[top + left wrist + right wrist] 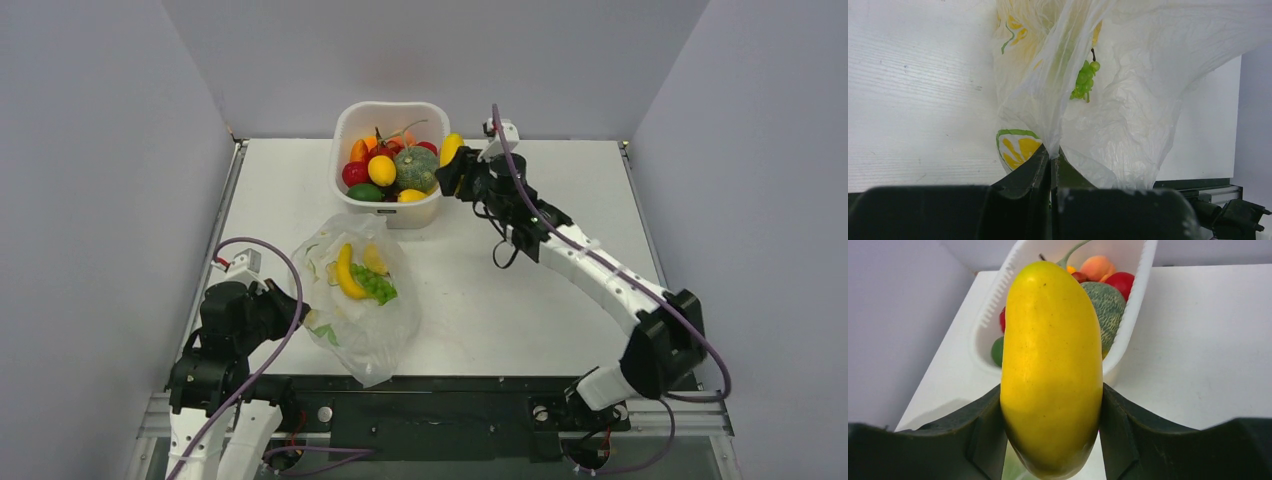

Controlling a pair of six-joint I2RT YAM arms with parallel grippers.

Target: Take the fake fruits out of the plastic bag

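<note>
The transparent plastic bag (pixel 358 300) lies on the white table, left of centre, with a yellow banana (pixel 345 272), a small yellow fruit (pixel 374 259) and a green grape bunch (pixel 376 286) inside. My left gripper (pixel 300 310) is shut on the bag's left edge; in the left wrist view (pixel 1052 159) the film runs between its closed jaws, with the grapes (pixel 1084 80) showing through the bag (pixel 1128 110). My right gripper (pixel 452 165) is shut on an oval yellow fruit (pixel 1052 365) and holds it at the right rim of the white tub (pixel 345 125).
The white tub (pixel 1135 315) at the table's back centre holds a ribbed grey-green squash (pixel 416 167), red fruit (pixel 355 173), a lemon (pixel 382 170) and other fruits. Grey walls stand on both sides and behind. The black base rail runs along the near edge.
</note>
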